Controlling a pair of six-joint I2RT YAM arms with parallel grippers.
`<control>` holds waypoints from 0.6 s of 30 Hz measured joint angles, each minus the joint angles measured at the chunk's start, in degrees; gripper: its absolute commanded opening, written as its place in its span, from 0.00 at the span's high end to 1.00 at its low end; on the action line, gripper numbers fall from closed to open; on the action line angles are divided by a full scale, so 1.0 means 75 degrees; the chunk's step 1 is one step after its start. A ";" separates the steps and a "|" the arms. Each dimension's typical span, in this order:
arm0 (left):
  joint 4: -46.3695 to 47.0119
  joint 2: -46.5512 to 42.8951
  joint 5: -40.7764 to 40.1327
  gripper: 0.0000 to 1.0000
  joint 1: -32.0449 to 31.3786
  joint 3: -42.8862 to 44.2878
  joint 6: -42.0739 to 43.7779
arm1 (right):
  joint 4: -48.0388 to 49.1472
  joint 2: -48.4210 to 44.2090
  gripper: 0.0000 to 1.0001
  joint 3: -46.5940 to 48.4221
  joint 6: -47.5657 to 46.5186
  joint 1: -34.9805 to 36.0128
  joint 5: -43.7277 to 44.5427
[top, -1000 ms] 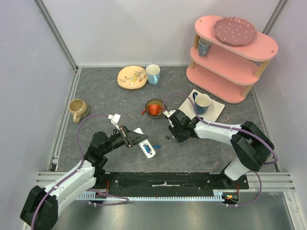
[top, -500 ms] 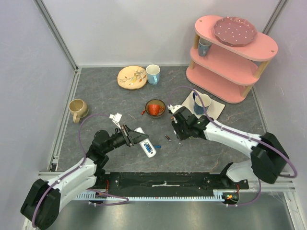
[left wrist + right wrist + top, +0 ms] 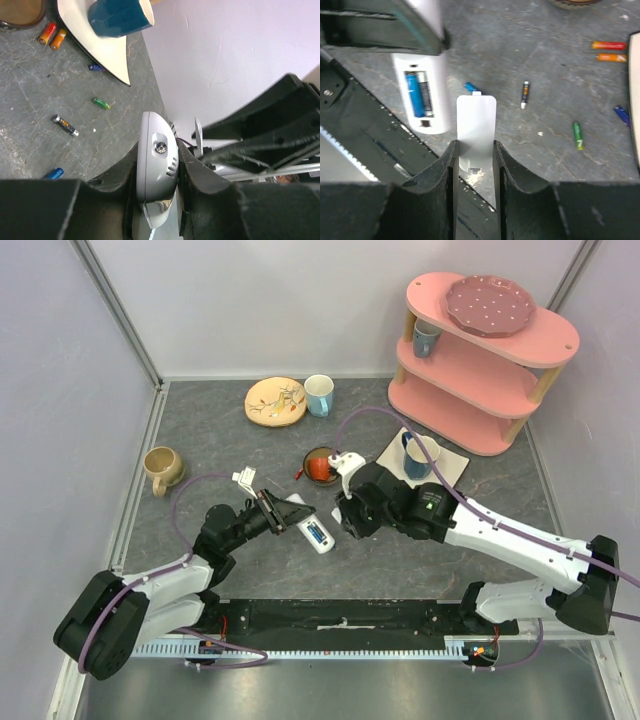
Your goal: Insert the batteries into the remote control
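From above, the left claw (image 3: 292, 508) grips the remote (image 3: 316, 534), with the right claw (image 3: 343, 521) just beside it. The left wrist view shows jaws clamped on the remote's end, loose batteries (image 3: 65, 125) on the tabletop (image 3: 30, 80) beyond. The right wrist view shows the right claw pinching a white cover (image 3: 476, 115) beside the remote, a blue battery (image 3: 413, 95) in its bay.
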 measured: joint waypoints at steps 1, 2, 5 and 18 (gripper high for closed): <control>0.0058 0.0017 -0.0079 0.98 -0.0029 0.0000 -0.0029 | -0.0032 0.0061 1.00 0.0093 0.0044 0.0163 0.0003; 0.0105 0.0026 -0.0134 0.98 -0.0050 0.0000 -0.0044 | -0.0064 0.0125 1.00 0.0172 0.0085 0.0277 -0.0003; 0.0157 0.0029 -0.0315 0.98 -0.0096 0.0009 -0.0064 | -0.0111 0.0373 1.00 0.0417 0.0163 0.0545 0.0003; -0.0516 0.0076 -0.0927 0.98 -0.0399 0.0280 -0.0055 | -0.0117 0.1329 1.00 0.0659 0.0280 0.0863 -0.0006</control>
